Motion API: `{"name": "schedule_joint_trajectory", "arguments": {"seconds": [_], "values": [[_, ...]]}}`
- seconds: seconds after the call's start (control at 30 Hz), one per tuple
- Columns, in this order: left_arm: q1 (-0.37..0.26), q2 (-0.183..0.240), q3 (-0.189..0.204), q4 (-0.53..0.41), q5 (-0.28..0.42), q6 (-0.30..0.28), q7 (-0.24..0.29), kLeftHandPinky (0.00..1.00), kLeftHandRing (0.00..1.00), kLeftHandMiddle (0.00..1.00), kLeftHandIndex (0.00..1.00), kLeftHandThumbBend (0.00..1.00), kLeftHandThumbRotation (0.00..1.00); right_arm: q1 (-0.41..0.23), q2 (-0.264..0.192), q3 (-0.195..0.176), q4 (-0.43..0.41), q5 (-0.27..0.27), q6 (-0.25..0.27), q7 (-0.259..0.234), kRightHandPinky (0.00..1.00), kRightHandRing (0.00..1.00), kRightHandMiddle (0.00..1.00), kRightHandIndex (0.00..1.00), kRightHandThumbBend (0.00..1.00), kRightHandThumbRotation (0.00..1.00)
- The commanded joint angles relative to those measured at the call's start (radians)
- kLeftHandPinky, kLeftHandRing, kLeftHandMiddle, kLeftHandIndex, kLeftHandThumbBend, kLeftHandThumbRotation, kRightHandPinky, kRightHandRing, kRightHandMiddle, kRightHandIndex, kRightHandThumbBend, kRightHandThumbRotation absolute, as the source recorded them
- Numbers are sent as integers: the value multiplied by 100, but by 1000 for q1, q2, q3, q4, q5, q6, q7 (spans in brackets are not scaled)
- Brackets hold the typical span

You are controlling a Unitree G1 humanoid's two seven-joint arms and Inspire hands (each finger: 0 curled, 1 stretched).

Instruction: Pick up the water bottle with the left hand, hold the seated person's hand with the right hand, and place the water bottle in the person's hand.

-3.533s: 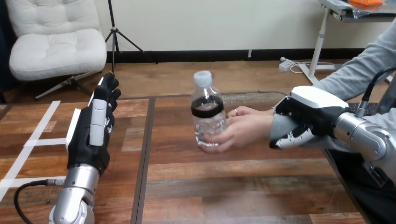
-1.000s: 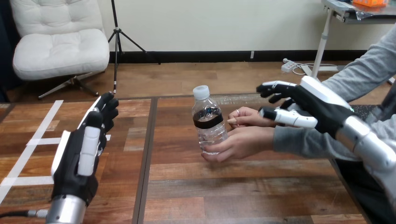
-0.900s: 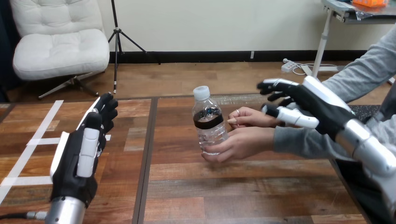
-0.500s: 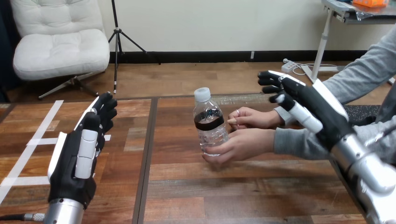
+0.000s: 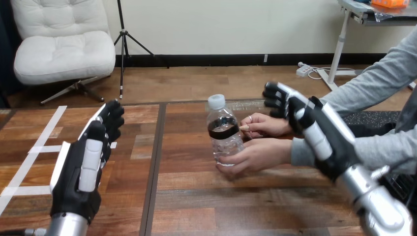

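**No legible writing**

The water bottle (image 5: pixel 228 146), held in the person's hand (image 5: pixel 256 154) just left of the robot's right hand (image 5: pixel 320 133), wears a dark label band (image 5: pixel 222 130). No words, numbers or signs on it can be read.

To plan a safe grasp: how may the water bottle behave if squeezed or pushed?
The water bottle looks like thin clear plastic, so it probably dents under a squeeze. Tall and narrow, it may tip if pushed near its white cap, though the person's hand round its lower part steadies it.
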Motion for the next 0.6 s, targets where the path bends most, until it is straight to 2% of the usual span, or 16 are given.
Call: {"name": "schedule_joint_trajectory", "arguments": {"seconds": [0.0,0.13,0.37,0.57], "values": [[-33,-2,-11,-71,-18,-21,-5,92,91,90,89,94,100,92,69,-37,-328,98,119,-51,95,92,92,92,100,100],[-31,-12,-14,-68,-17,-31,0,92,91,90,89,92,100,133,88,-35,-394,106,151,-58,98,94,93,93,100,100],[-28,-27,-22,-60,-6,-63,6,91,90,90,87,88,100,198,139,-31,-459,131,147,-57,100,96,94,94,100,100],[-25,-39,-32,-59,5,-79,12,89,89,88,86,85,100,251,166,-22,-512,147,163,-49,100,96,95,95,100,100]]}}
